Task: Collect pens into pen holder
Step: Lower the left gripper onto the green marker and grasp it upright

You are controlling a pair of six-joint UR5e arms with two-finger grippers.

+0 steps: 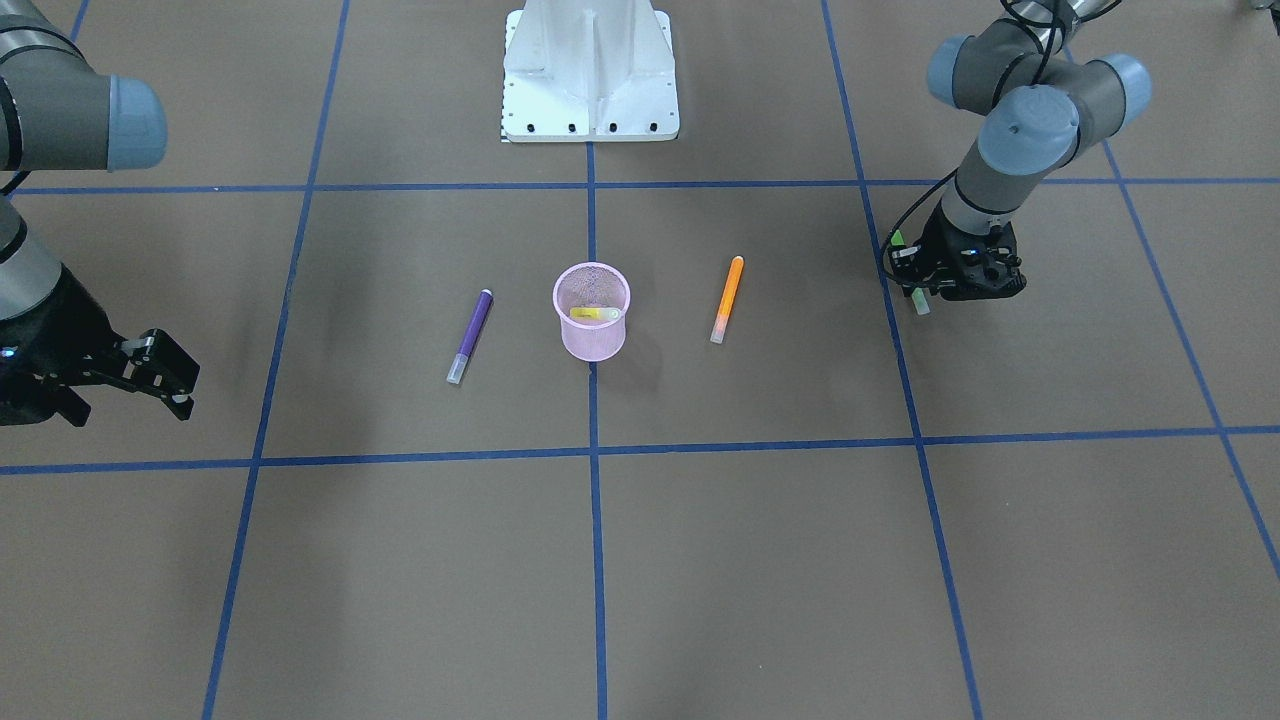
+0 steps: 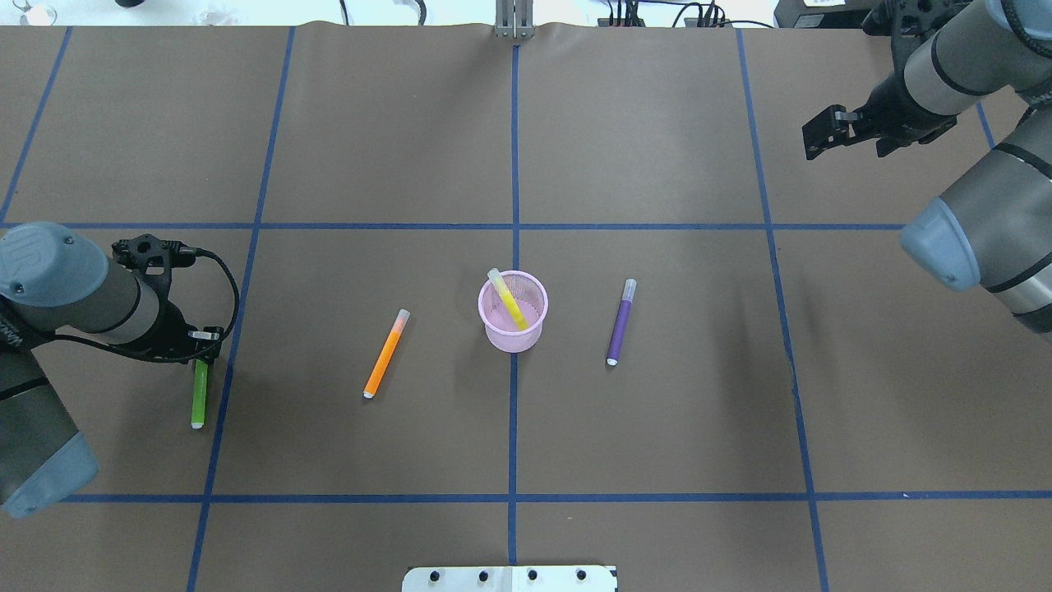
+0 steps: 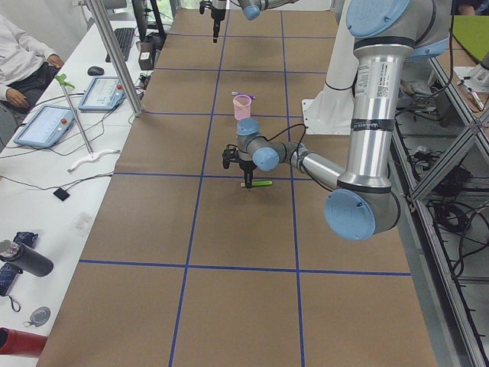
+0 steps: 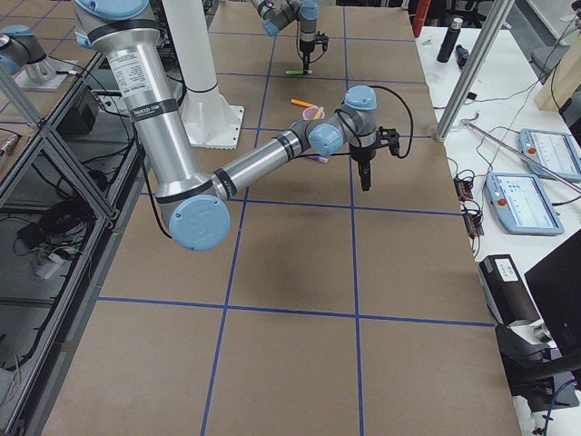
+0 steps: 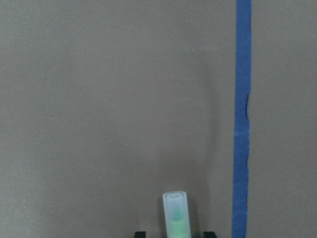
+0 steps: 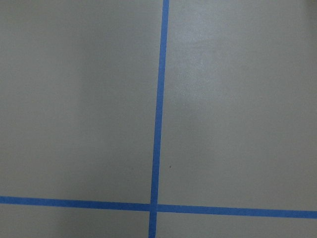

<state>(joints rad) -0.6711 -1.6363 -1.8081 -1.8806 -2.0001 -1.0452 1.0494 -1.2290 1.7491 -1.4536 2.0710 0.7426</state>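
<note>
The pink mesh pen holder (image 1: 591,330) (image 2: 513,333) stands at the table's middle with a yellow pen (image 2: 509,300) leaning inside it. An orange pen (image 2: 386,353) (image 1: 727,298) and a purple pen (image 2: 620,322) (image 1: 470,335) lie flat on either side of it. A green pen (image 2: 198,395) lies on the table at the robot's far left. My left gripper (image 2: 202,349) is down over its cap end (image 5: 176,215), open, with one jaw on each side and small gaps. My right gripper (image 2: 815,136) (image 1: 172,375) is open and empty, far from the pens.
The white robot base (image 1: 590,70) stands at the table's robot-side edge. Blue tape lines (image 2: 514,164) mark a grid on the brown surface. A side bench with tablets (image 3: 46,122) and a seated person runs along the far edge.
</note>
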